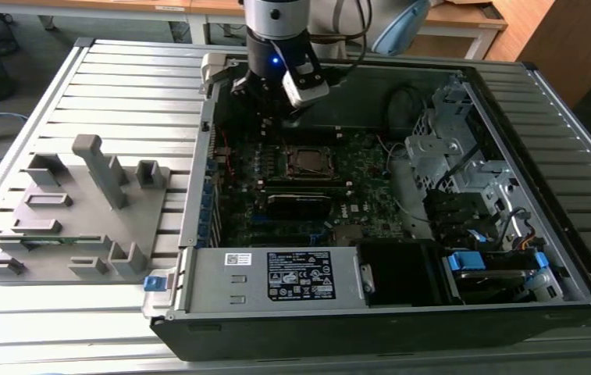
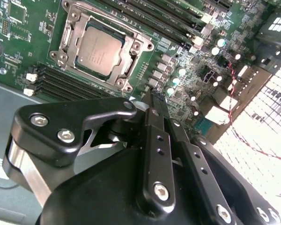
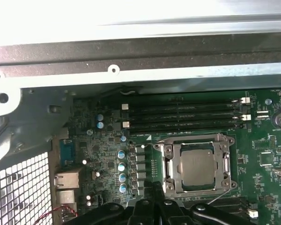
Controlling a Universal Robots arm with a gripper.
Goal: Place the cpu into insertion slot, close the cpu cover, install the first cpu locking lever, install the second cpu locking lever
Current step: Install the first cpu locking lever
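Over the far part of the board (image 1: 370, 176), inside the open case (image 1: 379, 336) on the table (image 1: 118, 70), the gripper (image 1: 293, 119) hangs just beyond the slot (image 3: 230, 140). Jaws are together w/ nothing between them; both wrist views show the tips (image 2: 155, 97) meeting.

The cpu (image 3: 198, 165) lies flat in the slot, silver top up, approx. mid-board in the exterior view. The cover (image 3: 170, 165) lies down around it, chip top showing thru the cut-out. So chip in, cover looks shut. My read: this is lever work. Whether either lever is hooked, can't tell.

To do it well, prob.:
- Keep the jaws shut and use the tips as one stiff pusher.
- Come in at the lever's free end, from outside the frame, never across the chip.
- Press down, then sideways under the hook, slow, b/c a sprung wire slips.
- Stay off the blue caps (image 3: 122, 165) and RAM slots (image 3: 187, 112) right beside the slot.
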